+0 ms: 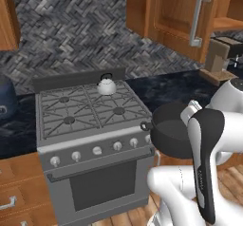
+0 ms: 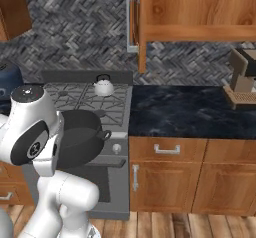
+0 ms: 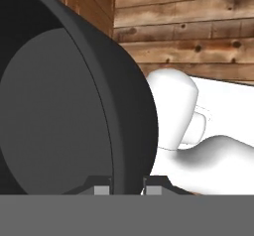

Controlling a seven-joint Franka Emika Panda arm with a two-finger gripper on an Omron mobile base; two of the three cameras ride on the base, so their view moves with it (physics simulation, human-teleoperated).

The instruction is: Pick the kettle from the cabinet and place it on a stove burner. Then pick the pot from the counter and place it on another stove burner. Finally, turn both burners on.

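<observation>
Gripping the pot (image 3: 64,106) by its rim, my gripper (image 3: 127,185) has both fingers clamped on the wall, one inside, one outside. I hold it in the air off the stove's (image 1: 90,139) front right corner; the free front burner (image 1: 118,110) lies beyond, the kettle (image 1: 107,86) behind it.

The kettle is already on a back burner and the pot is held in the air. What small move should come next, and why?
Probably carry the pot left over a free front burner and lower it. The gripper grips its wall, the pot hangs tilted off the stove's front right corner, and the kettle already occupies the back right burner.
</observation>
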